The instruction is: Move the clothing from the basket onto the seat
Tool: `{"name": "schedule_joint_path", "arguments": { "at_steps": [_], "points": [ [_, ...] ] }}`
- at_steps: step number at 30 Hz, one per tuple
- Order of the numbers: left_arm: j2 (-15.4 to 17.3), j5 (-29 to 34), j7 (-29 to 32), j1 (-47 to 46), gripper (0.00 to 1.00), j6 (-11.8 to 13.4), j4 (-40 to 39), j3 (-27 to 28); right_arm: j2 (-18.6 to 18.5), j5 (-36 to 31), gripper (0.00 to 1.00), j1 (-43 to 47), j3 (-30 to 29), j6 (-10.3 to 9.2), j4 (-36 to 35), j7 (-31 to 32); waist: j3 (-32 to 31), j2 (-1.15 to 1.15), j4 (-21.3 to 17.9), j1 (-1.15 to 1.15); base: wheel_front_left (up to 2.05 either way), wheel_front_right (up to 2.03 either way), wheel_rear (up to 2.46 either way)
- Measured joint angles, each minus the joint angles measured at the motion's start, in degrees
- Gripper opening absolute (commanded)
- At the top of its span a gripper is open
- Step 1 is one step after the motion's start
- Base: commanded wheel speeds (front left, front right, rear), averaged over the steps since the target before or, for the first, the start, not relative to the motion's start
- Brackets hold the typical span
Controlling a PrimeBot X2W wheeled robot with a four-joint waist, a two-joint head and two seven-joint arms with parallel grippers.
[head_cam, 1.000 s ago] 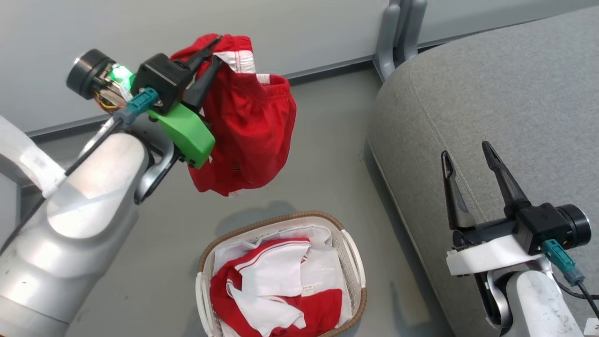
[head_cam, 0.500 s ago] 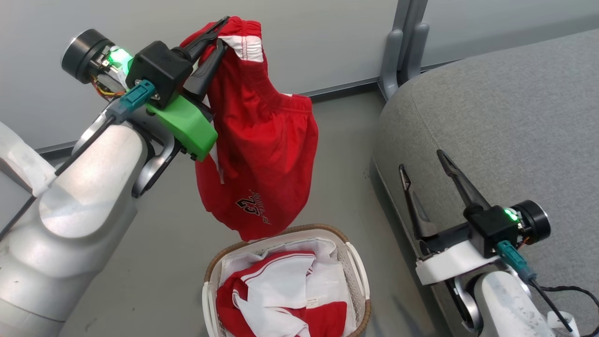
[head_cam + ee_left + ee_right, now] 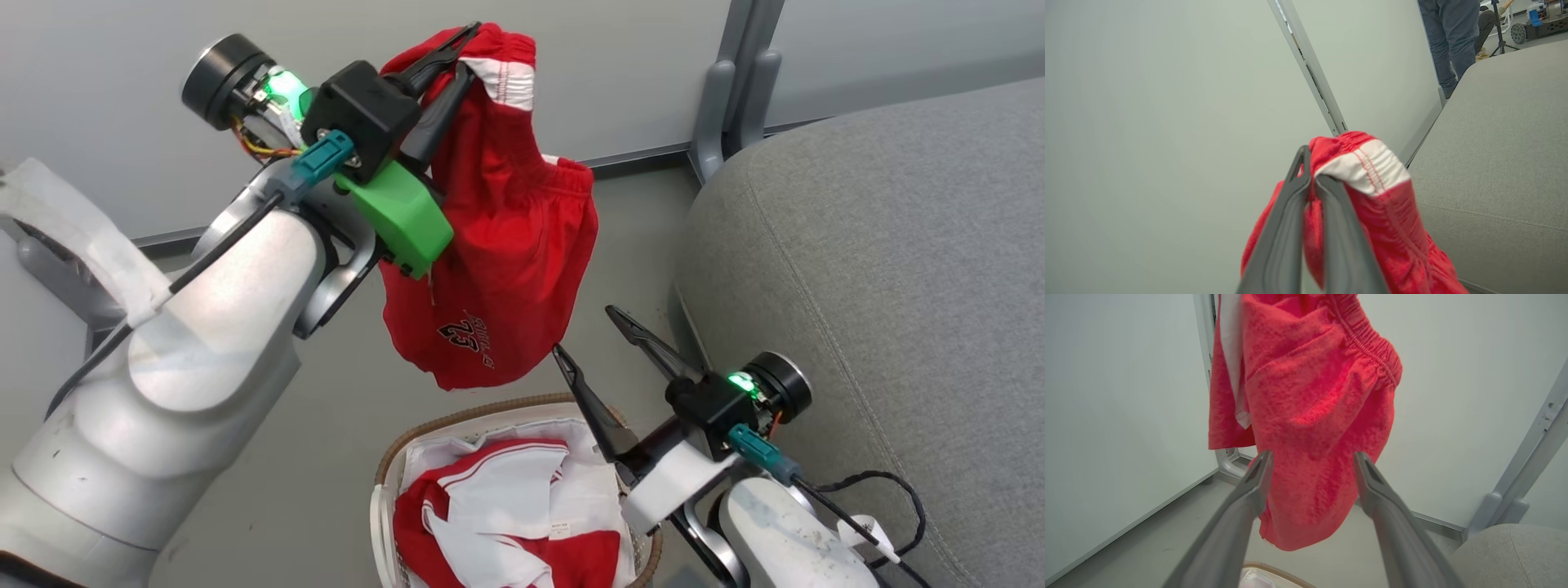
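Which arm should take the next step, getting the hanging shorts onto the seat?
Right. The left tool is shut on the red shorts, which hang clear above the basket, the seat just to their right. The right tool is open and empty, pointing at the shorts.

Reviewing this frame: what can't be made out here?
Head view: basket near end cut off by the bottom edge, right side behind the right gripper; clothing inside heaped, count unclear.
Head view: lettering beside the number on the red shorts too small.
Left wrist view: person cut off above the legs by the top edge.
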Motion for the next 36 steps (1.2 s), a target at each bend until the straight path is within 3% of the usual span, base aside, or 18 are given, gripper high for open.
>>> {"name": "schedule_joint_path", "arguments": {
  "at_steps": [10, 16, 22, 32, 33, 34, 36],
  "points": [
    [-5.4, 0.2, 2.0, -4.0, 0.00, 0.4, 0.4, -2.2, 0.0, 4.7, 1.00, -5.4, 2.8, 0.00, 6.0, 0.0, -0.3, 0.00, 2.7, 0.00, 0.00, 0.00, 0.00],
    [-8.1, 0.1, 2.8, -5.0, 0.00, 0.4, 0.8, -3.7, 0.0, 4.3, 1.00, -6.1, -4.5, 0.00, 6.1, 0.0, -0.8, 0.00, 4.0, 0.00, 0.00, 0.00, 0.00],
    [-9.3, -0.8, 3.5, -5.0, 0.00, 0.2, -0.4, -4.9, -0.1, 3.2, 1.00, -6.4, -9.9, 0.00, 3.4, 0.0, -1.6, 0.00, 4.8, 0.00, 0.00, 0.00, 0.00],
    [-9.6, -2.0, 3.5, -4.3, 0.00, -0.1, -2.2, -6.3, -0.1, 0.8, 1.00, -8.1, -7.4, 0.00, 2.6, 0.0, -2.5, 0.00, 5.5, 0.00, 0.00, 0.00, 0.00],
    [-9.7, -2.0, 3.5, -4.2, 0.00, -0.1, -2.2, -6.4, 0.0, 0.8, 0.80, -8.2, -7.1, 0.00, 2.6, 0.0, -2.6, 0.00, 5.5, 0.00, 0.00, 0.00, 0.00],
    [-9.7, -2.0, 3.4, -4.1, 0.00, -0.1, -2.2, -6.4, 0.0, 0.8, 0.47, -8.4, -6.8, 0.00, 2.6, 0.0, -2.6, 0.00, 5.5, 0.00, 0.00, 0.00, 0.00],
    [-9.5, -2.5, 3.3, -3.6, 0.00, -0.1, -2.1, -6.4, -0.1, 0.9, 0.09, -8.9, -6.2, 0.00, 2.9, 0.0, -2.6, 0.00, 5.5, 0.00, 0.00, 0.00, 0.00]
  ]
}}
